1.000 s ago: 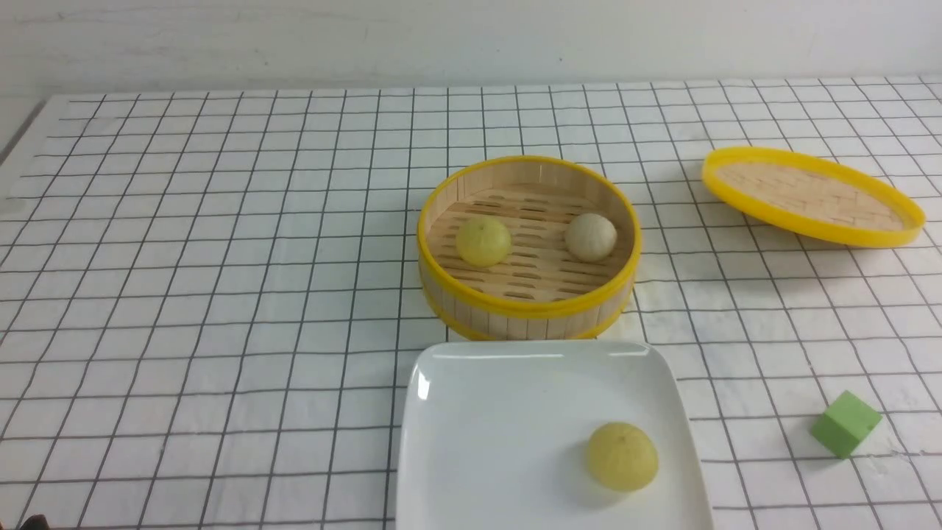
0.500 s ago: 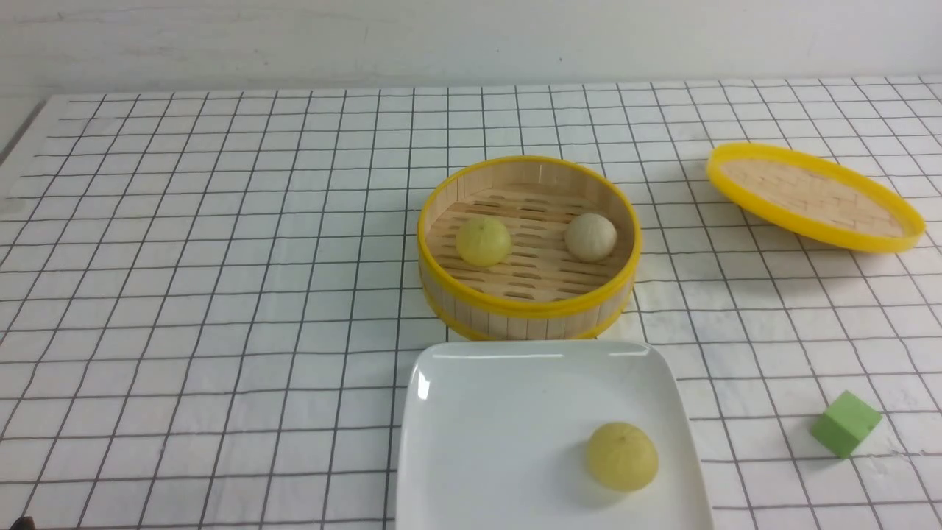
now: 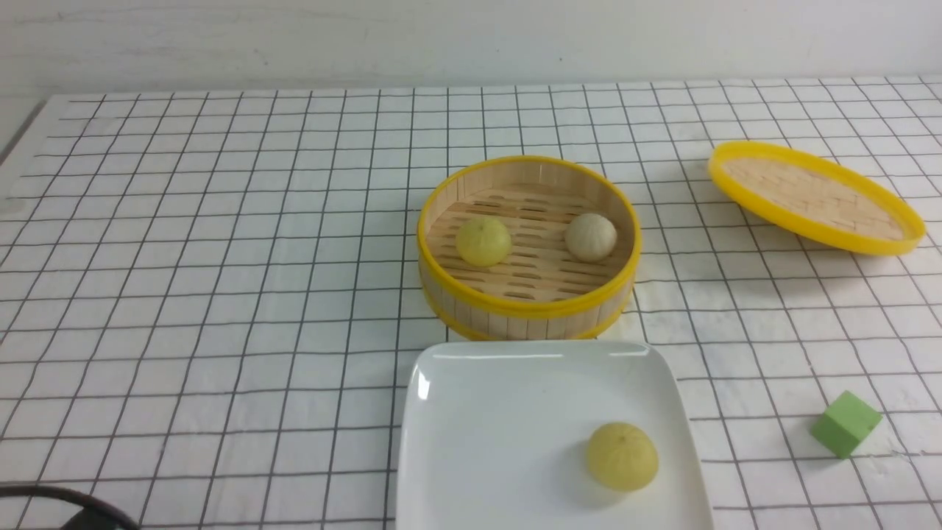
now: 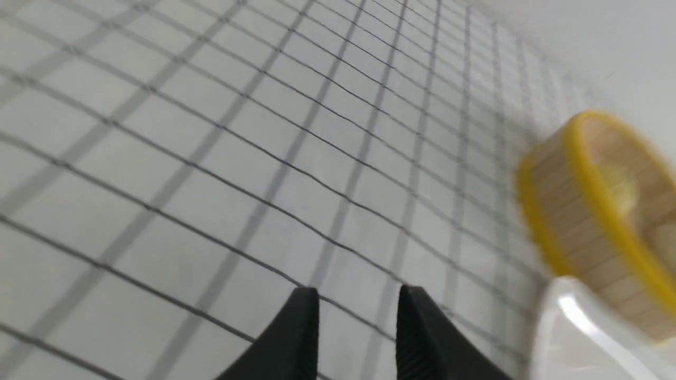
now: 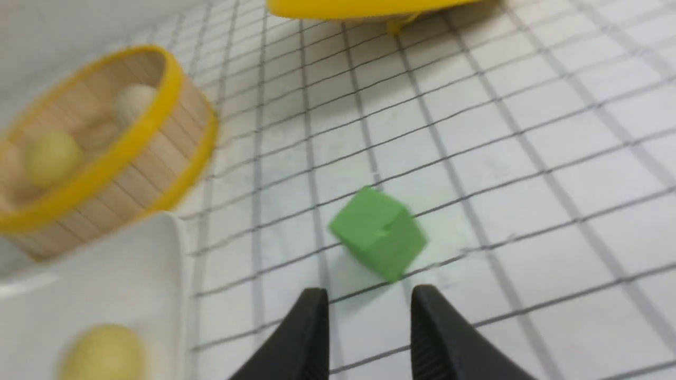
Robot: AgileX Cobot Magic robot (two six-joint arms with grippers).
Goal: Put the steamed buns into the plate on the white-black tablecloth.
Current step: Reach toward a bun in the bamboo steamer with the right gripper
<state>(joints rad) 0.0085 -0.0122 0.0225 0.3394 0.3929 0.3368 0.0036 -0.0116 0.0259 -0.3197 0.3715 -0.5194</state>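
The white square plate [image 3: 500, 412] lies at the near edge of the white-black tablecloth [image 3: 221, 294]. One pale yellow steamed bun [image 3: 622, 456] sits on its right part. Just behind it, a yellow-rimmed bamboo steamer [image 3: 530, 309] holds a yellow bun [image 3: 483, 241] and an off-white bun [image 3: 591, 236]. My left gripper [image 4: 359, 298] hovers open over bare cloth, left of the plate's corner [image 4: 581, 332] and the steamer [image 4: 575, 211]. My right gripper [image 5: 369, 293] is open and empty, just short of a green cube [image 5: 377, 232], with the plate [image 5: 105, 274] off to one side.
The steamer's lid [image 3: 813, 197] rests tilted at the back right. The green cube [image 3: 846, 423] lies right of the plate. A dark cable [image 3: 73, 508] shows at the front view's lower left corner.
A dark cable has come into the front view's lower left corner. The lid's left edge has shifted a little to the right. Buns, plate and cube have not moved.
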